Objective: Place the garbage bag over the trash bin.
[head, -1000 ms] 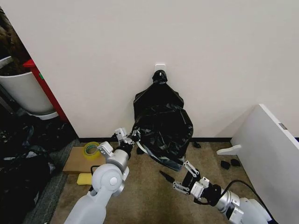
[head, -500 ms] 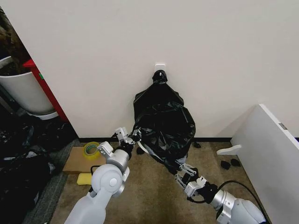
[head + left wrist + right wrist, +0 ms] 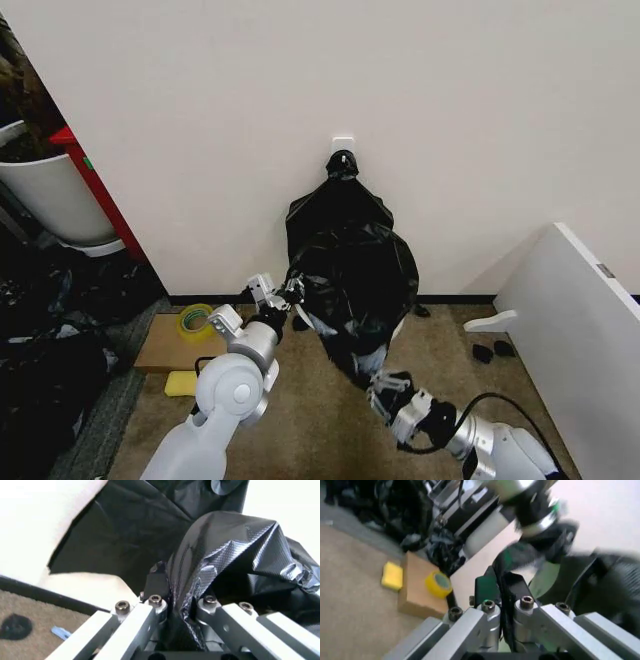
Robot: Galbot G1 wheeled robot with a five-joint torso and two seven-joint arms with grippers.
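The glossy black garbage bag (image 3: 358, 278) hangs bunched against the wall, reaching down to the carpet. My left gripper (image 3: 291, 291) is shut on its left edge. The left wrist view shows the crinkled film (image 3: 225, 551) pinched between the closed fingers of that gripper (image 3: 182, 602). My right gripper (image 3: 385, 384) is low at the bag's bottom hem. In the right wrist view this gripper (image 3: 506, 603) has a thin black strip clamped between its fingers. The trash bin is hidden under the bag. A pale green-tinted surface (image 3: 545, 578) lies beyond the fingers, and I cannot tell what it is.
The bag's knotted top (image 3: 341, 165) hangs at a small white fitting on the wall. A large white pot (image 3: 50, 200) stands at the left. On the floor lie a cardboard box (image 3: 160, 345), a yellow tape roll (image 3: 195, 321) and a yellow sponge (image 3: 182, 382). A white panel (image 3: 580, 320) leans at the right.
My right gripper has moved down to the bag's bottom hem and shut on it. The bag's lower part has bulged and shifted. The left gripper holds still.
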